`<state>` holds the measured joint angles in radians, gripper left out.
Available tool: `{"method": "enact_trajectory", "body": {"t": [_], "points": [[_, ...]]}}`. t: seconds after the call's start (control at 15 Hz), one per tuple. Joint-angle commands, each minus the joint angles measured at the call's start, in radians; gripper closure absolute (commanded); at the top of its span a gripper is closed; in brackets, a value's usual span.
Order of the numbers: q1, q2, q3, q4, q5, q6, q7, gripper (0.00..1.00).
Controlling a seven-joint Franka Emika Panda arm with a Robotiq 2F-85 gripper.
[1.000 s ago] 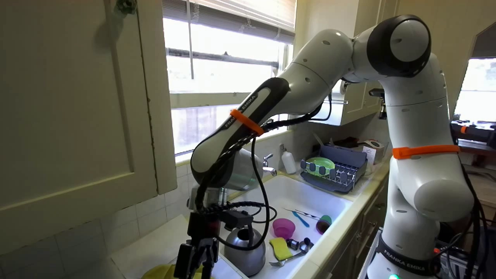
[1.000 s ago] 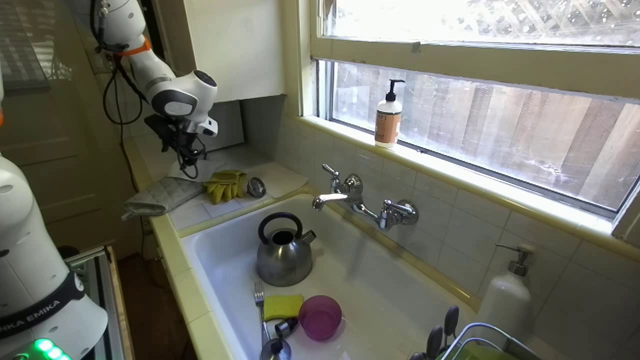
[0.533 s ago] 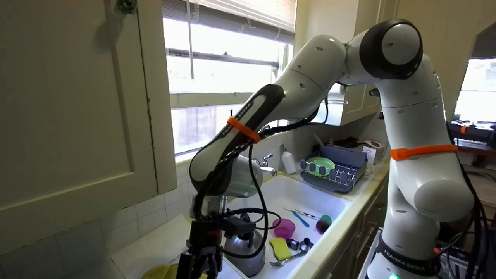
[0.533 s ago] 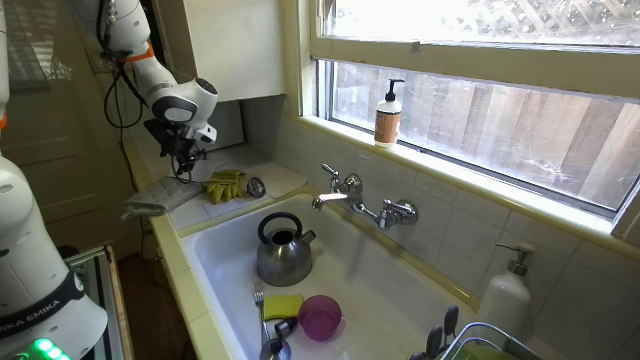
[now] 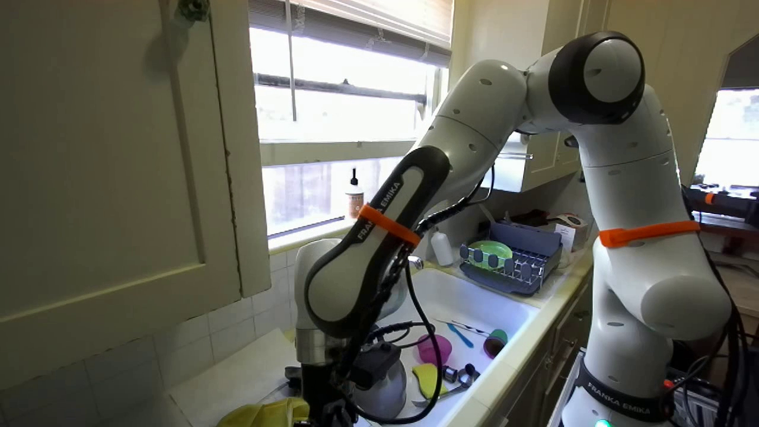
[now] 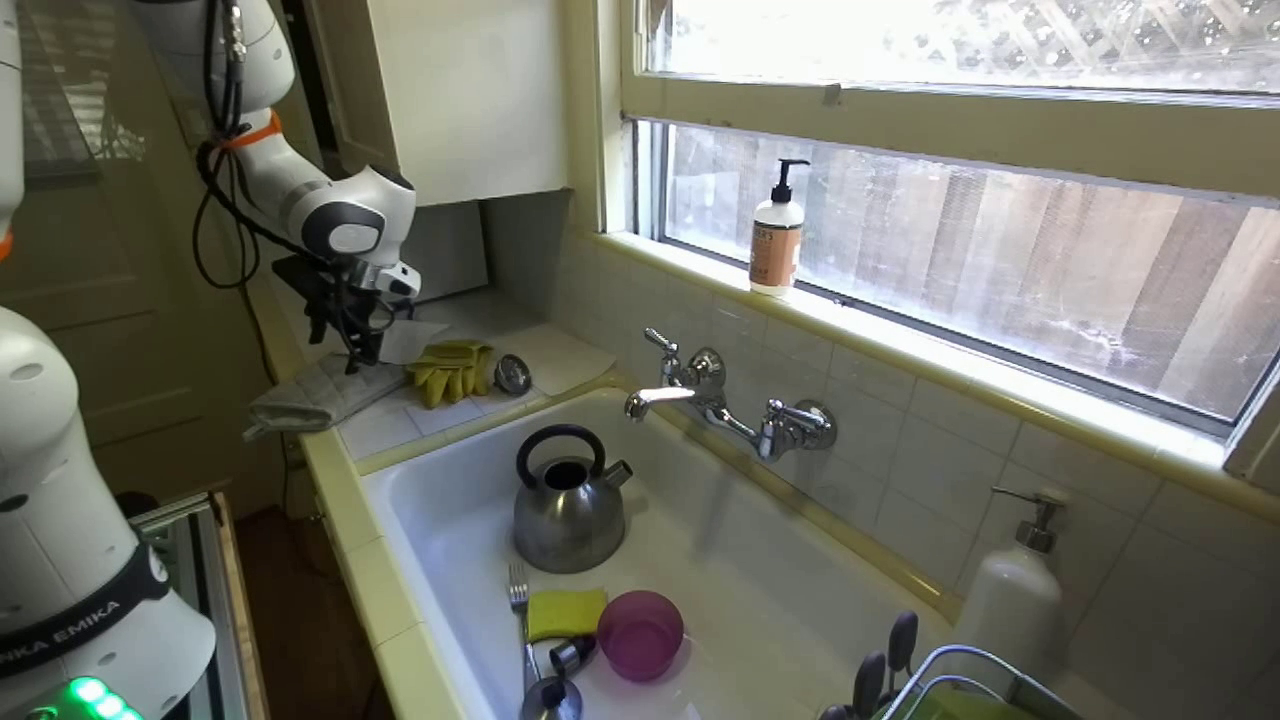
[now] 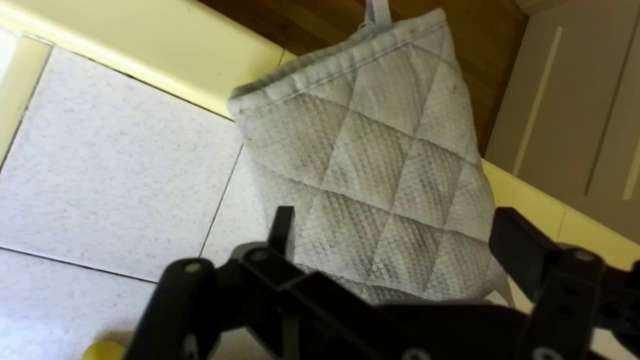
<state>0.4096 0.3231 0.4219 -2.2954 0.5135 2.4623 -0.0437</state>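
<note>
A light grey quilted oven mitt (image 7: 370, 150) fills the middle of the wrist view, lying on the counter with its cuff past the yellow edge. My gripper (image 7: 395, 222) is over it, jaws wide apart and nothing held. The mitt's lower end disappears behind the gripper body. In an exterior view the gripper (image 6: 342, 350) hangs just above the mitt (image 6: 320, 397); whether a fingertip touches it I cannot tell. Yellow rubber gloves (image 6: 448, 370) lie beside the mitt, with a round metal strainer (image 6: 512, 374) next to them.
A white sink (image 6: 760, 580) holds a steel kettle (image 6: 568, 520), a yellow sponge (image 6: 566, 613), a pink bowl (image 6: 641, 635) and a fork (image 6: 518, 590). A faucet (image 6: 670, 395) juts from the wall. An upper cabinet (image 6: 480, 100) hangs near the arm. A dish rack (image 5: 513, 255) stands beyond the sink.
My arm has come down, carrying the gripper lower and toward the mitt, away from the gloves. The forearm has swung, uncovering the soap bottle on the sill. The jaws have stayed apart.
</note>
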Motion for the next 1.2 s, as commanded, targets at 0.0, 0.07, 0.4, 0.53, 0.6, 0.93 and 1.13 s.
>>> {"method": "enact_trajectory", "body": {"t": [0.0,0.07,0.4,0.53,0.6,0.93,1.13], "points": [[-0.016,0.003,0.018,0.0,-0.018,0.004,0.014,0.0],[-0.018,0.003,0.02,0.001,-0.018,0.004,0.014,0.0],[-0.023,0.003,0.019,0.002,-0.017,0.004,0.012,0.0],[-0.023,0.003,0.019,0.002,-0.017,0.004,0.012,0.0],[-0.023,0.003,0.019,0.002,-0.017,0.004,0.012,0.0],[0.005,0.037,-0.008,0.0,-0.109,0.08,0.079,0.0],[0.004,0.05,-0.001,-0.014,-0.109,0.172,0.075,0.0]]}}
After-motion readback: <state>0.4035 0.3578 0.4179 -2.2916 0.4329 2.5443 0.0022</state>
